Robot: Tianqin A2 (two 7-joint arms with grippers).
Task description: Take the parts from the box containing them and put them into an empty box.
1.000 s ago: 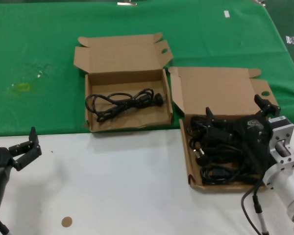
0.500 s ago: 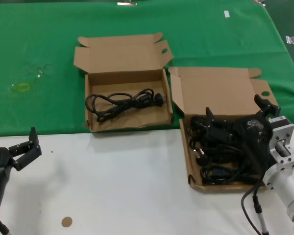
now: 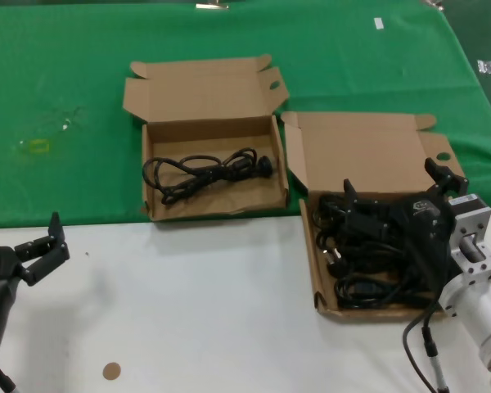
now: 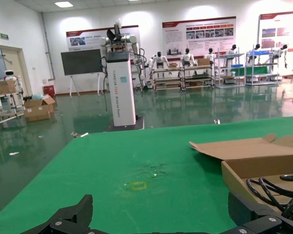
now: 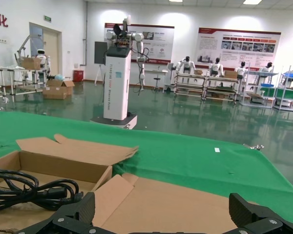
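The squarer source box [image 3: 318,278] stands at the right, its tray filled with several black power cords [image 3: 356,262]. My right gripper [image 3: 397,187] hovers over those cords, open wide, with nothing between its fingers; its wrist view [image 5: 158,217] looks over the box's lid [image 5: 185,202]. The wider box [image 3: 213,206] stands at the middle back with one looped cord [image 3: 204,172] in it; that cord also shows in the right wrist view [image 5: 31,191] and the left wrist view [image 4: 276,190]. My left gripper [image 3: 42,247] is open and empty, low at the front left.
A green cloth [image 3: 65,82] covers the back of the table; the front is white [image 3: 196,311]. A small brown disc [image 3: 111,371] lies at the front left. A yellow mark [image 3: 34,146] is on the cloth at the far left.
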